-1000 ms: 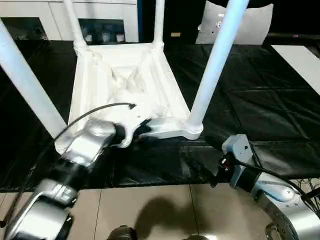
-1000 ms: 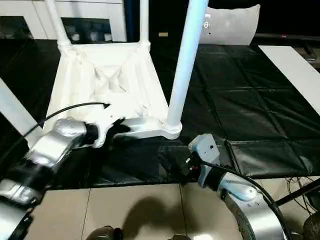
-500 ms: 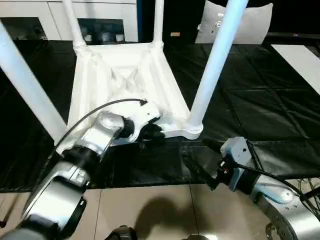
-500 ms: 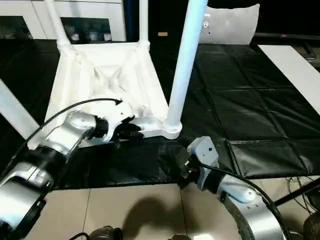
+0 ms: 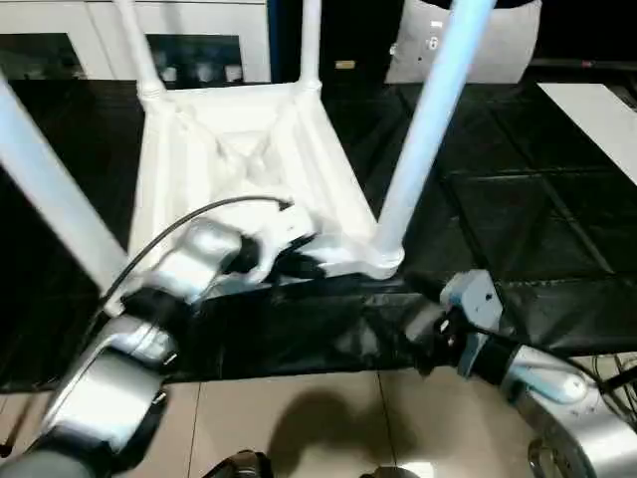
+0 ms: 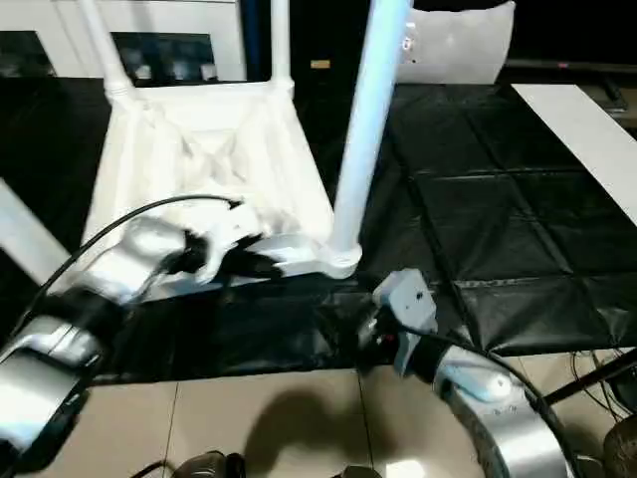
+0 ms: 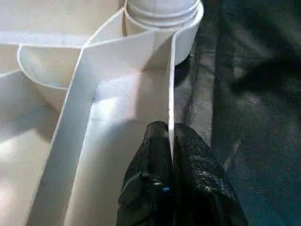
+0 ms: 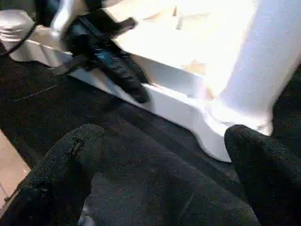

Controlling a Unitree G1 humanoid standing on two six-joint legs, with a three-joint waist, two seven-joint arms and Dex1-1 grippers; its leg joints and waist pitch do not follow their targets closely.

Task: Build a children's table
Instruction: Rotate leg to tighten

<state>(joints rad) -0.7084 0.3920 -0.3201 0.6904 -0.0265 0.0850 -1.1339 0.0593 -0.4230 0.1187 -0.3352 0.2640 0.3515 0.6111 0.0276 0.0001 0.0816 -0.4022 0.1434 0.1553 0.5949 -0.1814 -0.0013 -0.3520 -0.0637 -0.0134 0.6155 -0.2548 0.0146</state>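
Observation:
The children's table (image 5: 229,159) lies upside down on a black mat, all white, with its legs standing up from the corner sockets. The near right leg (image 5: 428,110) rises past the picture's top, the near left leg past its left edge. My left gripper (image 5: 299,261) is at the near rim beside the near right socket. In the left wrist view the thin rim wall (image 7: 170,108) runs between the fingers (image 7: 157,150), which are shut on it. My right gripper (image 8: 164,155) hovers open over the mat just in front of that same corner, holding nothing.
The black mat (image 5: 518,199) covers the work top under and right of the table; tan tiles (image 5: 299,418) show past its near edge. White cabinets (image 5: 60,25) line the back. A white panel (image 5: 597,105) lies at the far right. A black cable (image 5: 199,214) arcs over my left forearm.
My left gripper moved right along the near rim towards the near right socket and closed on the rim wall. My right gripper stayed open and hardly moved.

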